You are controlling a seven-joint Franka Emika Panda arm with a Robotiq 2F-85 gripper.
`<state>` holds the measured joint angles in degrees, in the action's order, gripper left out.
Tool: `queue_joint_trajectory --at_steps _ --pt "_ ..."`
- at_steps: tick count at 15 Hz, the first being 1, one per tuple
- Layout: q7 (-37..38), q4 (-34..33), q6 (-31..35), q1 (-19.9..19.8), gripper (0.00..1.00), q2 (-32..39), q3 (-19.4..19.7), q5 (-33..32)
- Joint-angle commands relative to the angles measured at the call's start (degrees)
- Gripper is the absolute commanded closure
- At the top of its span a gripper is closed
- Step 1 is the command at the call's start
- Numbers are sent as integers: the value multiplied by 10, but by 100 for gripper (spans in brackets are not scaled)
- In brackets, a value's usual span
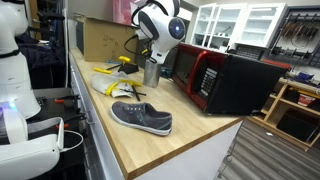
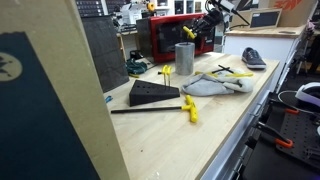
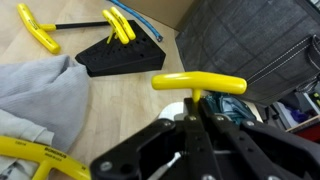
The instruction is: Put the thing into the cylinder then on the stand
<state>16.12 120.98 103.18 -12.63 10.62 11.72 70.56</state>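
Gripper (image 3: pixel 197 120) clamped on the shank of the yellow T-handle key (image 3: pixel 198 84) (handle just past my fingertips). Grey metal cup (image 1: pixel 152 72) directly beneath me; tip entry not visible. Black stand (image 3: pixel 120 55) further out: placement there remains.

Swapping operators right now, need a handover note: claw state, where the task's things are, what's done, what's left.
Claw: shut on the shaft of a yellow T-handle key.
Cylinder: upright beside the microwave, directly under the claw. I cannot tell whether the key's tip is inside it yet.
Stand: black wedge, apart from the cylinder, towards the cloth.
Done: key is in grasp and over the cylinder.
Left: lower the key into the cylinder if it is not in, lift it out, then set it on the stand.
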Motion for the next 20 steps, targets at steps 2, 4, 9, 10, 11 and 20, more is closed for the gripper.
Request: queue_joint_trajectory --at_steps 2,4,9,10,11,20 --pt "8 -6 17 0 98 24 8 2" --pt "9 2 51 8 67 14 9 -10" --pt "4 35 168 26 32 -58 4 -40" --pt "5 41 196 30 25 -71 2 -54" --pt "7 49 229 35 16 -89 -2 -75" --pt "10 66 288 67 0 -169 -62 -364"
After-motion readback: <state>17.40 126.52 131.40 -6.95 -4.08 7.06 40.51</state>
